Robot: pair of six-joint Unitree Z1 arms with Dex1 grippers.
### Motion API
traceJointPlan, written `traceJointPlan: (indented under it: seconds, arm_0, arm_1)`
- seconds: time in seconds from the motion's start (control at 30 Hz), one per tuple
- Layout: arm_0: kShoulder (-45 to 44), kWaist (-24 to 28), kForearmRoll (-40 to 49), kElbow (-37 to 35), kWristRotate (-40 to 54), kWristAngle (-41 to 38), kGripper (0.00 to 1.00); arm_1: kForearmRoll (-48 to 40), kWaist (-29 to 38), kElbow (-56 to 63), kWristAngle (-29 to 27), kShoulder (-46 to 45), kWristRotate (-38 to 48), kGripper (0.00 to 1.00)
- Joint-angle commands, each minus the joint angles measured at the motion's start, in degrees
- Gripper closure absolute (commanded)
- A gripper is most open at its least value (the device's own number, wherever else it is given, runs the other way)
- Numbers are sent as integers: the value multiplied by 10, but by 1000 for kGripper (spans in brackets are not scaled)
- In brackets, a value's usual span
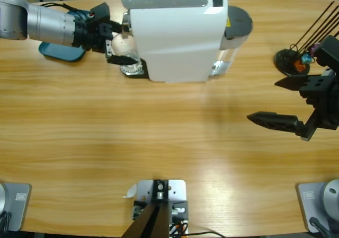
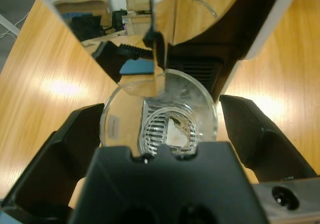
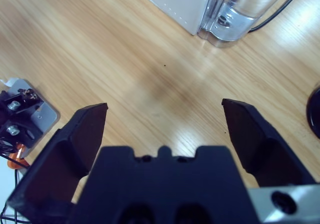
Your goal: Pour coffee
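Observation:
A small clear glass tumbler [image 2: 125, 119] stands on the silver drip grate under the spout [image 2: 157, 44] of the white coffee machine [image 1: 175, 36]. No amber coffee shows in the glass; the grate is visible through its bottom. My left gripper [image 2: 160, 112] is open, with one jaw on each side of the tumbler and close to its wall. From above, that left gripper [image 1: 121, 43] reaches in from the upper left to the tumbler [image 1: 130, 64]. My right gripper [image 1: 262, 100] hangs open over bare wood at the right, holding nothing. In its own view the right gripper [image 3: 164, 107] faces the table.
A teal dish [image 1: 58, 51] lies under the left arm at the back left. The machine's clear water tank [image 3: 240, 9] sits on its right side. A black wire capsule stand [image 1: 291, 60] with colourful capsules [image 1: 302, 64] is at the far right.

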Motion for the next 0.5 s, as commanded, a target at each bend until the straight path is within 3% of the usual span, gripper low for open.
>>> traceJointPlan:
  seconds: [0.03,0.23,0.3,0.4,0.5]
  arm_0:
    - [-52,20,-5,49,-12,-5,0]
    - [-107,51,-5,90,-29,6,0]
    - [-140,52,0,111,-50,59,0]
    - [-209,35,9,148,-113,152,0]
    - [-258,28,75,148,-210,160,0]
  arm_1:
    - [-3,-6,19,-5,13,18,0]
    - [-2,-6,19,-4,4,33,0]
    - [0,-6,9,-19,2,37,0]
    - [14,-6,-26,-84,10,55,0]
    - [39,-36,-89,-90,30,59,15]
